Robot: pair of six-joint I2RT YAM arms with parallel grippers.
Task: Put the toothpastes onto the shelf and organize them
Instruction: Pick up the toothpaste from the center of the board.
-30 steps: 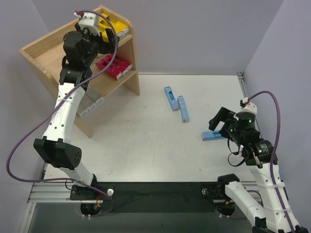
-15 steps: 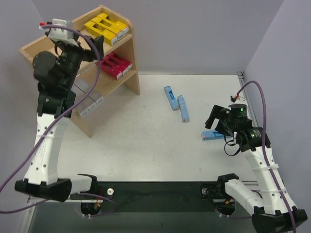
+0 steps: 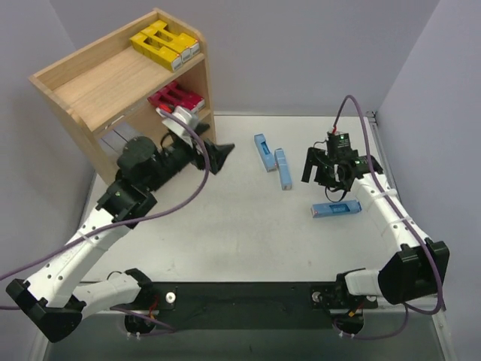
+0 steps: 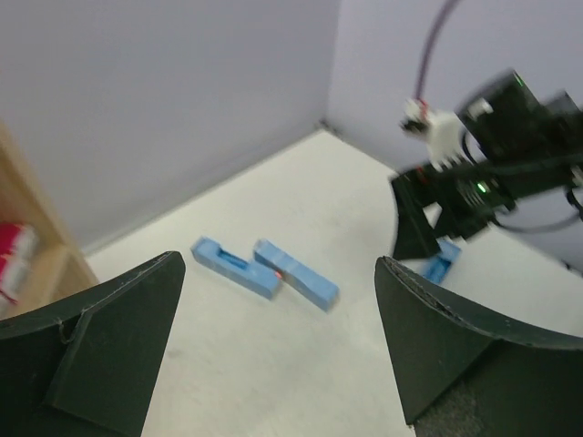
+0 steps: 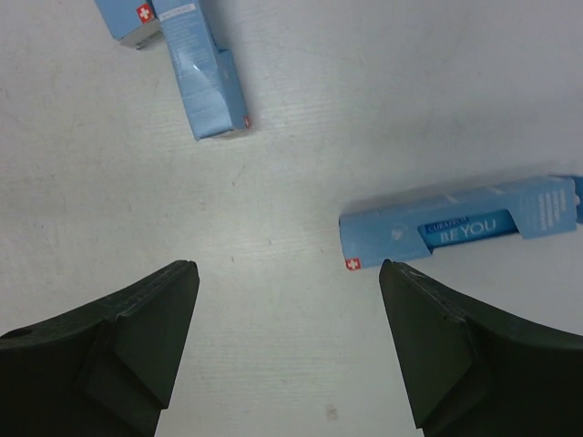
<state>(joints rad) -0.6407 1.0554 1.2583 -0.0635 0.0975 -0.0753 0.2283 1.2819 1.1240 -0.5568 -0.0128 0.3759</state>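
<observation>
Left tool (image 3: pixel 219 156) gapes wide and grips nothing, hanging high over the bench (image 3: pixel 225 226). Two blue cartons (image 3: pixel 264 152) lie side by side ahead of it, between it and the right tool (image 3: pixel 320 176). That one is also spread wide and empty, with the third blue carton (image 3: pixel 336 209) just behind it, untouched. A second ago the left tool was up at the shelf (image 3: pixel 98 86) by the yellow cartons (image 3: pixel 165 43), and the right tool sat beside the third carton. No carton has shifted. Only the right wrist view shows "BE YOU" printed on that carton; the left wrist view catches red cartons (image 4: pixel 14 259) far to its left.
</observation>
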